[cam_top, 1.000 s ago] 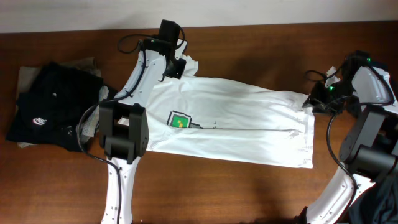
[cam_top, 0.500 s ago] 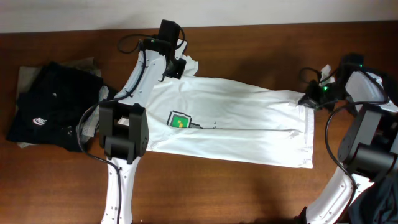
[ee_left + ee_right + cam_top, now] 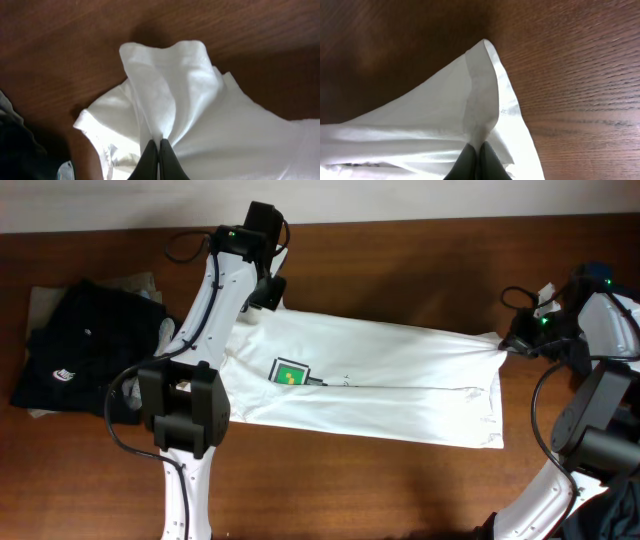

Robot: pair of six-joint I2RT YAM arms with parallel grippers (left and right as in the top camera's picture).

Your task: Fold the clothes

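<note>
Change: both arms have drawn apart over the last second, left hand (image 3: 159,146) back and leftward, right hand (image 3: 479,148) outward, so the white shirt (image 3: 380,385) lies stretched along the worktop (image 3: 420,260)
Meaning: likely smoothing ahead of the next fold
Left hand: pressed together, pinching a bunched collar-end corner
Right hand: pinching the hem corner, cloth tented up
Shirt: thin, limp fabric; long flat rectangle; green badge (image 3: 288,372); faint lengthwise crease
Aside: dark garments (image 3: 85,360) heaped far left
</note>
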